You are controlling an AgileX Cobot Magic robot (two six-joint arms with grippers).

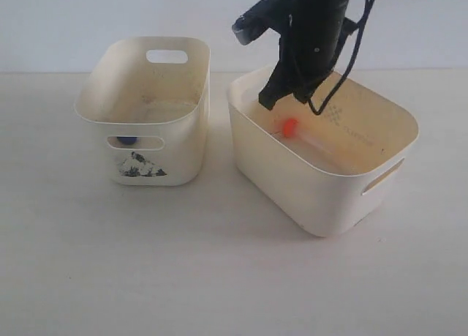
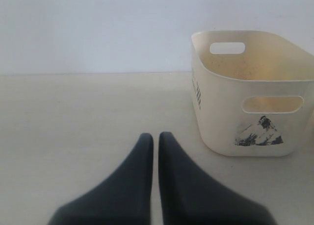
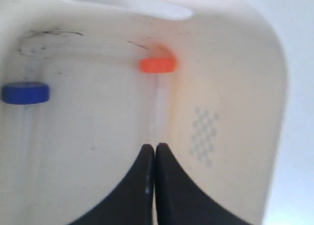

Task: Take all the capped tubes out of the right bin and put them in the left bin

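Note:
The right bin (image 1: pixel 322 178) holds an orange-red capped tube (image 1: pixel 290 126) lying along its floor. From the right wrist, that tube (image 3: pixel 157 64) lies by the dotted wall, and a dark blue capped tube (image 3: pixel 25 93) lies apart from it; the bin's near wall hides the blue one in the exterior view. My right gripper (image 1: pixel 289 83) (image 3: pixel 155 147) hangs shut and empty just over the orange tube's clear body. The left bin (image 1: pixel 146 109) (image 2: pixel 255 102) carries the picture sticker; something small and blue (image 1: pixel 126 140) shows through its front slot. My left gripper (image 2: pixel 154 135) is shut, empty, well above the table.
The two bins stand side by side with a narrow gap between them. Cream table (image 1: pixel 183 263) stretches in front of both bins. A pale wall (image 1: pixel 73 21) closes the back. The left arm is out of the exterior view.

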